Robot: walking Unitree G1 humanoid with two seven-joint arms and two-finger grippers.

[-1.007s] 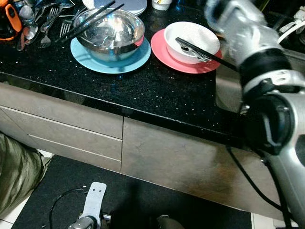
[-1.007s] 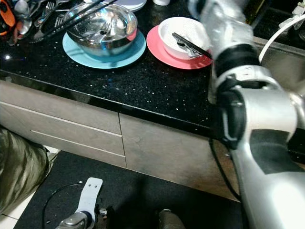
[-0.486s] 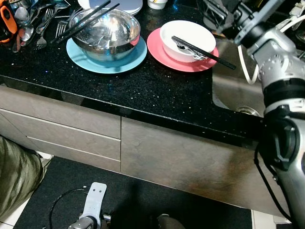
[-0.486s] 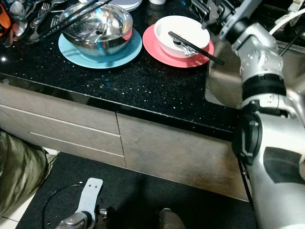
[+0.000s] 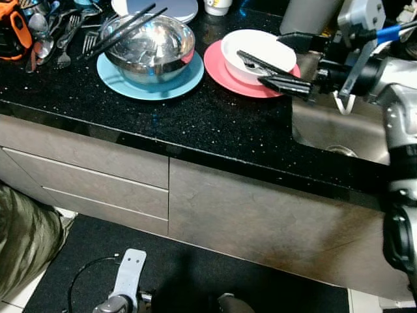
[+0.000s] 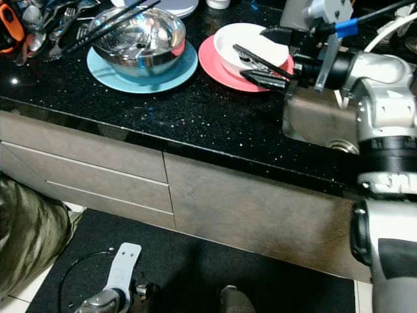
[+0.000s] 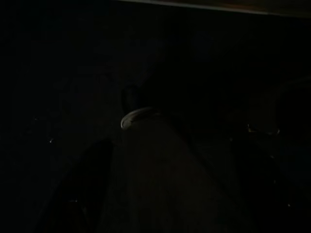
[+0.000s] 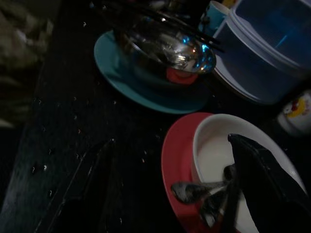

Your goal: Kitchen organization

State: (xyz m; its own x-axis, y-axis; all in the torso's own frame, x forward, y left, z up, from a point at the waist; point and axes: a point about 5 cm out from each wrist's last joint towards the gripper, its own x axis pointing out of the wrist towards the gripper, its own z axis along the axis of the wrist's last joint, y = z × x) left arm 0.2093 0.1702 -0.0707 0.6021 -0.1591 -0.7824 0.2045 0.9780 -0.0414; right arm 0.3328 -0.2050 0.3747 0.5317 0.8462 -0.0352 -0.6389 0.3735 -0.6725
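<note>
Head cameras down over countertop [image 5: 215,117]

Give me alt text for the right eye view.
The right tool, open, reaches across a black counter to a white bowl holding chopsticks on a pink plate. Beside it a steel bowl sits on a blue plate.

- Silver right arm [image 6: 384,78], rounded shells joined by a black ring band [image 6: 384,156] at mid-length.
- Black disc-shaped joint cover [image 6: 362,233] low on the near right side.
- Right hand [image 5: 290,62] with two long, flat black fingers [image 5: 283,85].
- Blue tab [image 5: 391,32] and white cable [image 6: 391,29] near the wrist.
- Pale grey perforated bracket [image 5: 128,277] with thin black cable [image 5: 81,280], low at the near left.
</note>
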